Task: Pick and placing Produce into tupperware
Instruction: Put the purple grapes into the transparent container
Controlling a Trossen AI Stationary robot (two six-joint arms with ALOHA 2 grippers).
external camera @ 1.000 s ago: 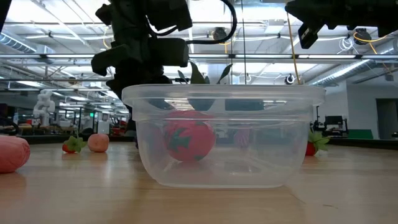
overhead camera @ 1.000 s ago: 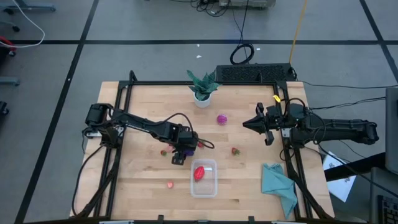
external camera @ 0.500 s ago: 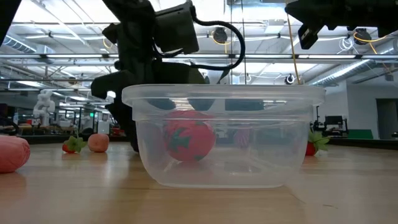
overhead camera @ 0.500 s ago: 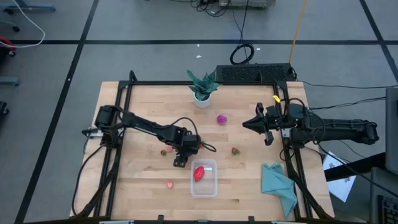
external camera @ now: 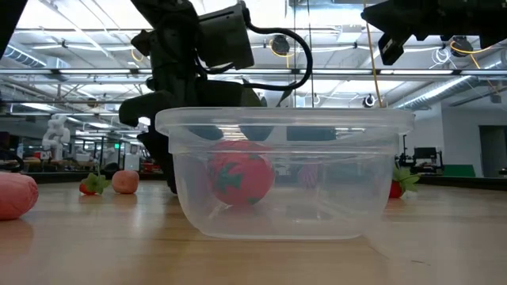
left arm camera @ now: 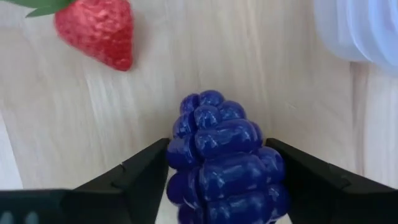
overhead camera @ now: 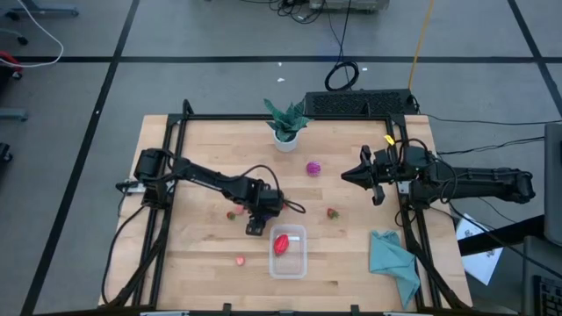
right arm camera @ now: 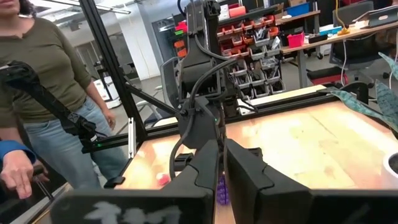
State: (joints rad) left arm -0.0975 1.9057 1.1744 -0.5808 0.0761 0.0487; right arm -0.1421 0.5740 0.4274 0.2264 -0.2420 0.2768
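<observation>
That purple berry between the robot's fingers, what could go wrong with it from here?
The purple berry is bumpy and rounded, so it might squirt out of the left gripper as the fingers squeeze. The strawberry lies near and could get nudged. The tupperware is light and close by, so the arm might bump it.

Right up close, the left gripper has its two dark fingers set on either side of a dark purple blackberry, each pressed against its bumpy flanks, down on the pale wooden bench. A red strawberry with a scrap of green leaf lies just beyond it, apart. The rounded corner of the clear tupperware shows nearby.
</observation>
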